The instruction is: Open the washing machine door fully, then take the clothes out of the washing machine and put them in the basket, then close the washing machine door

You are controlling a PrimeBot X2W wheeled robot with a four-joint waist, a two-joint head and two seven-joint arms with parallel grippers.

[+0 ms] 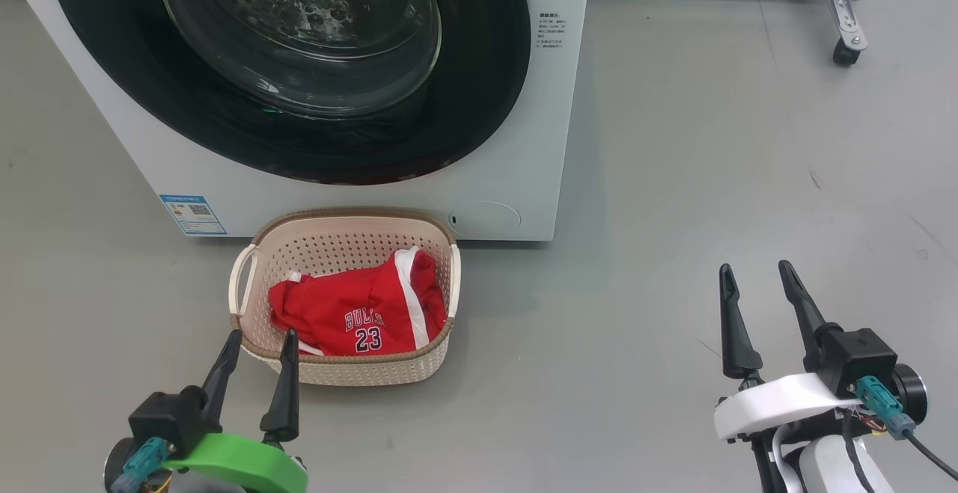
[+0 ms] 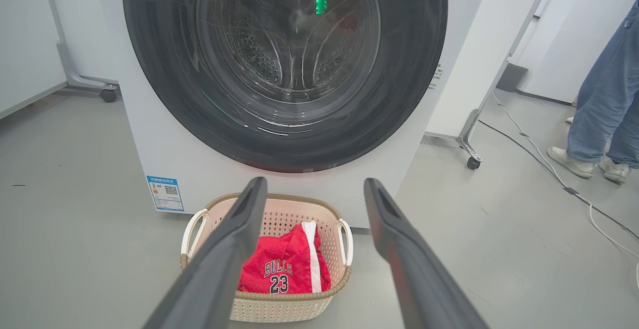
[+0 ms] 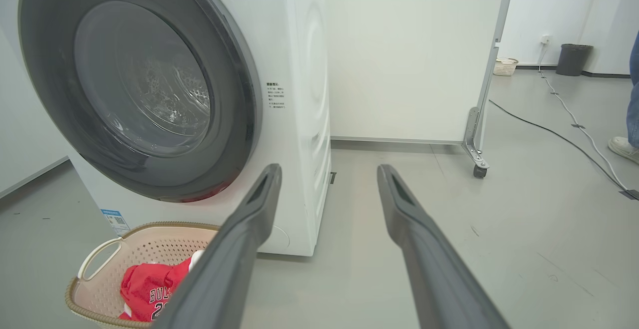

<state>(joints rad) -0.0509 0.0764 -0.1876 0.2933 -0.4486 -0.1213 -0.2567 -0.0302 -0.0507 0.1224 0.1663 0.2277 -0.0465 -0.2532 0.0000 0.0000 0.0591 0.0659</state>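
The red Bulls jersey (image 1: pixel 359 313) lay in the cream basket (image 1: pixel 374 369) at six o'clock of the washing machine door (image 1: pixel 479 104), which looked shut, so I judged every step done, my left gripper (image 1: pixel 262 334) and right gripper (image 1: pixel 754 267) spread empty, nothing left to grasp.

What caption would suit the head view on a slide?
Red jersey in the basket before the shut washing machine door; left fingers and right fingers open, empty.

Light bright, even, from overhead; shadows on the floor (image 1: pixel 673 179) soft and faint. Door (image 2: pixel 284 64) glass carries glare streaks and a green reflection. My fingers (image 2: pixel 219 269) blur near the wrist lenses; edges bow there.
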